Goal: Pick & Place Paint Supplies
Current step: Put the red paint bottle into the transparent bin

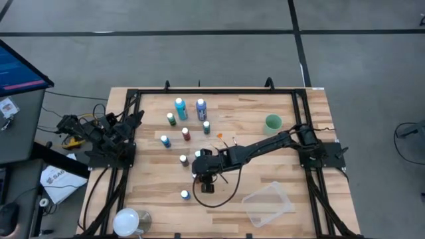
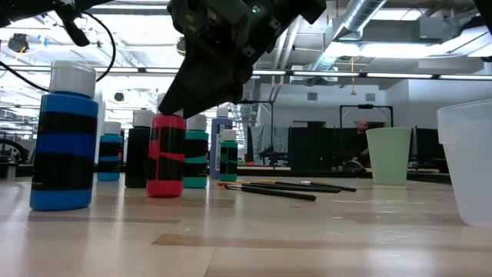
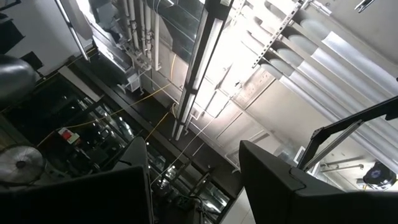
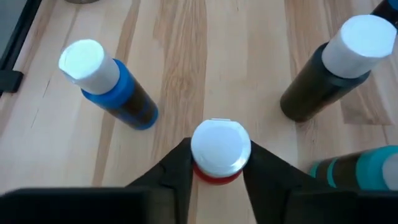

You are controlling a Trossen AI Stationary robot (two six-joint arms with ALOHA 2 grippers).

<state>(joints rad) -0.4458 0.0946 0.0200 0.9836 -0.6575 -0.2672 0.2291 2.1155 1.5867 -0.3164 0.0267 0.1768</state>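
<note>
Small paint bottles stand upright on the wooden table (image 1: 153, 199), most in a group (image 1: 189, 123) toward the far side, one blue bottle (image 1: 185, 195) nearer. Thin dark brushes (image 2: 284, 188) lie flat to the right of them. My right gripper (image 4: 219, 163) reaches to the table's middle and is shut on a red, white-capped bottle (image 2: 166, 165). A blue bottle (image 4: 112, 93) and a dark bottle (image 4: 329, 81) stand beside it. My left gripper (image 3: 194, 186) is parked at the left edge (image 1: 113, 133), open, pointing at the ceiling. My right gripper pinches the red bottle at its neck just under the white cap (image 4: 219, 177), one finger (image 4: 177, 168) on each side. The fingers come from above, slanting down. The bottle is upright and its base (image 2: 164, 192) appears to rest on the table.
A pale green cup (image 1: 273, 122) stands toward the far right. A clear plastic tub (image 1: 269, 202) sits at the near right. A white round object (image 1: 127, 220) lies at the near left corner. Black frame rails (image 1: 126, 172) run along both sides. Bare wood shows near the front left.
</note>
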